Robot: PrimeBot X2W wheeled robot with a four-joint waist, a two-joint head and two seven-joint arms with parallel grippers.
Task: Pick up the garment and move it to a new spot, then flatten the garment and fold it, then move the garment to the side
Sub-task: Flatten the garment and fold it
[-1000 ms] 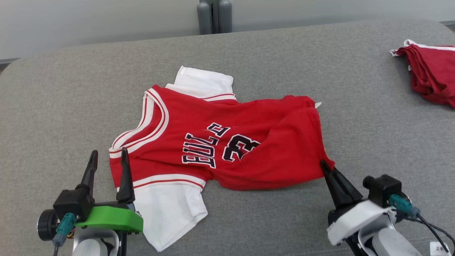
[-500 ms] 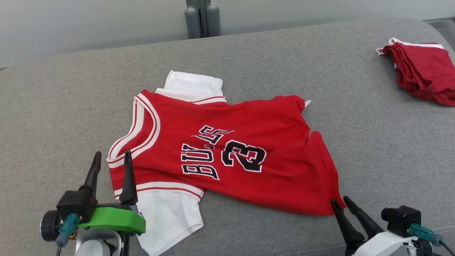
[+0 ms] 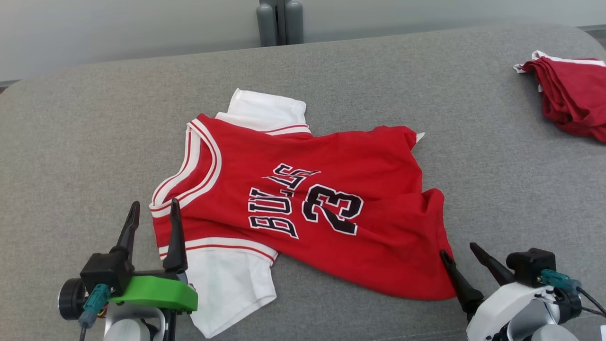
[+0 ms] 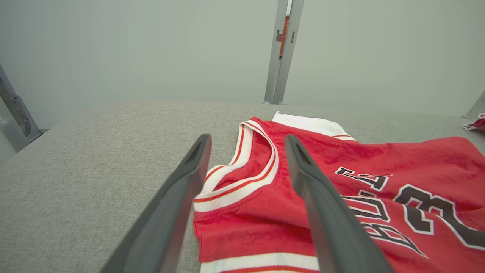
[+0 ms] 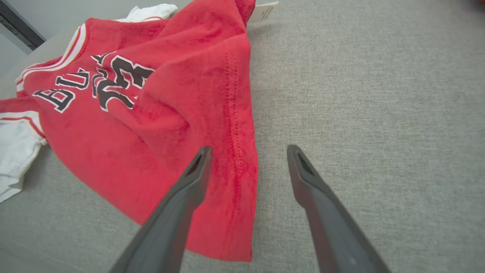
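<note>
While jersey (image 3: 303,199) lies spread, right claw (image 3: 457,249) gapes astride hem corner (nothing gripped); left claw (image 3: 155,202) apart at collar.

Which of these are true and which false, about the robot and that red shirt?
1. The red basketball jersey with white sleeves lies on the grey fabric surface. True.
2. Its number reads 32. False: 23.
3. The right arm's fingers pinch the jersey's hem. False: they stand open.
4. A pile of red cloth lies at the far right. True.
5. The left arm's fingers are shut. False: open too.
</note>
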